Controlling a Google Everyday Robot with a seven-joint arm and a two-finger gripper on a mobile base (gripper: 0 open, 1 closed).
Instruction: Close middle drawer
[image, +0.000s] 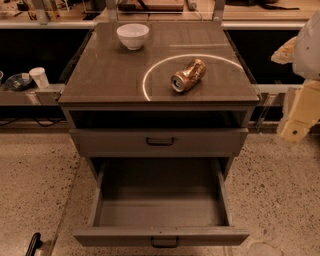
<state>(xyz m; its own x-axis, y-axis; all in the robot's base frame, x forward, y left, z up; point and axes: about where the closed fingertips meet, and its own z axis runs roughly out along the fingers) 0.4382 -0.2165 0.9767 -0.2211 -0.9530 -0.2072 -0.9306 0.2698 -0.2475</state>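
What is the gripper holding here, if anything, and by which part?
Nothing that shows: the gripper hangs at the right edge, apart from the pulled-out middle drawer and its handle.

Hand (298, 120) at right edge, partly cut off; dark object (33, 244) bottom-left clipped by frame.

Grey-brown middle drawer (160, 212) with a dark handle (164, 243), same grey-brown on the cabinet (115, 75). White bowl (133, 36), coppery-gold can (188, 75), speckled tan floor (280, 190). The cream-beige gripper (299, 112) sits at the right edge.
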